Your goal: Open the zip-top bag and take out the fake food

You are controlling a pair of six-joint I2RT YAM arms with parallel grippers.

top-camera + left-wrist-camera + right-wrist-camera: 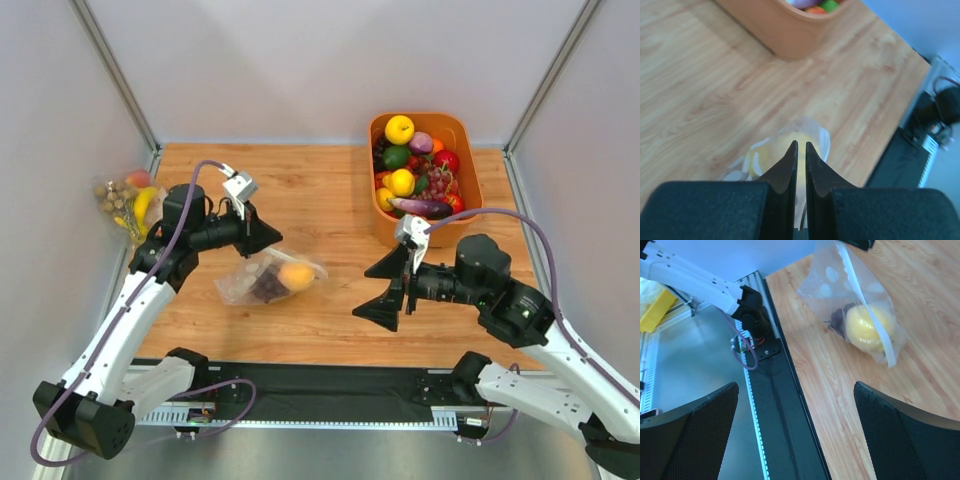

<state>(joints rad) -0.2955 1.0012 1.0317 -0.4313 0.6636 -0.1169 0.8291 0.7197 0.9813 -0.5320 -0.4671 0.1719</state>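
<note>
Left hand [270,240]: closed, pinching top edge of zip-top bag [245,285]; fake food [296,275] inside. Right hand [369,292]: spread wide, empty.

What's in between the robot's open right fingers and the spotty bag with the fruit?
Nothing, just bare wooden table between the right fingers and the zip-top bag. The top view shows it.
</note>
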